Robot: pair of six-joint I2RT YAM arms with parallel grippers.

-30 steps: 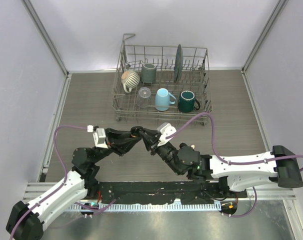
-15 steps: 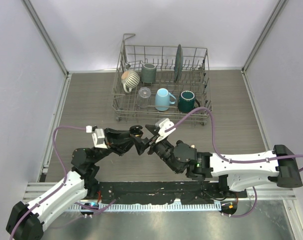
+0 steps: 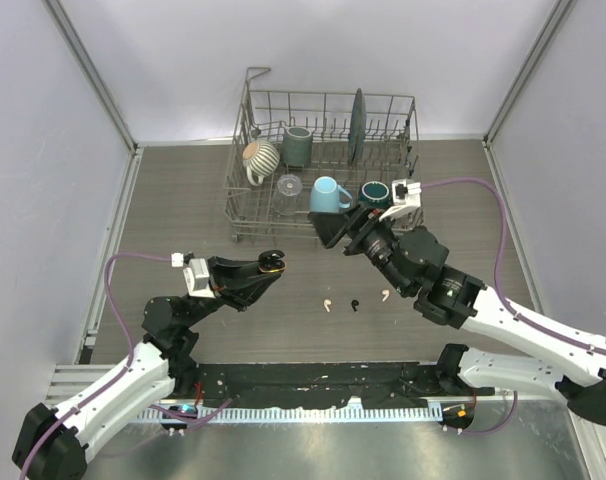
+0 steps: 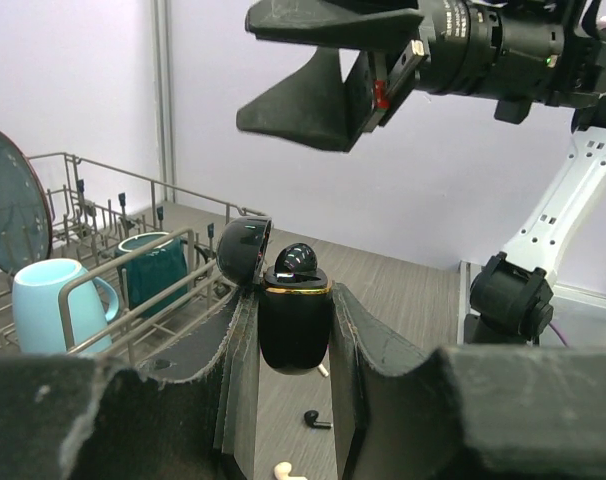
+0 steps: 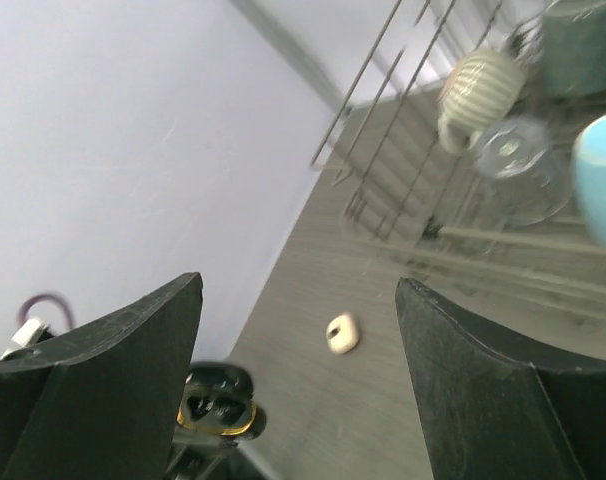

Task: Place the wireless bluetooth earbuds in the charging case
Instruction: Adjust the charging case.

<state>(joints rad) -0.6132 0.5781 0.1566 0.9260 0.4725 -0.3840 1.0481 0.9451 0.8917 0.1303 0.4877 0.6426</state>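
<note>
Sitting in the open black charging case [image 4: 294, 325] is the seated black earbud [image 4: 295, 258], its rounded head showing above the gold-rimmed mouth. The hinged lid [image 4: 243, 250] is tipped back to the left in the left wrist view. The left end effector [image 3: 269, 265] is closed on the case, a pad pressed against each side, and holds it upright above the surface [image 3: 183, 200]. Three more earbuds lie loose on the surface, to the right of the case in the overhead view: the first cream earbud [image 3: 327, 302], the loose black earbud [image 3: 355, 303] near it, and the second cream earbud [image 3: 385, 294] a little further right. The right end effector [image 5: 298, 288] hangs above them, near the front of the dish rack [image 3: 323, 96], its fingers spread wide with nothing between them. In the rack are a light blue mug [image 3: 326, 197], a dark green mug [image 3: 375, 200], a striped mug [image 3: 260, 157], a grey-green cup [image 3: 298, 146], a clear glass [image 3: 289, 185] and a dark plate [image 3: 357, 125] standing on edge.
</note>
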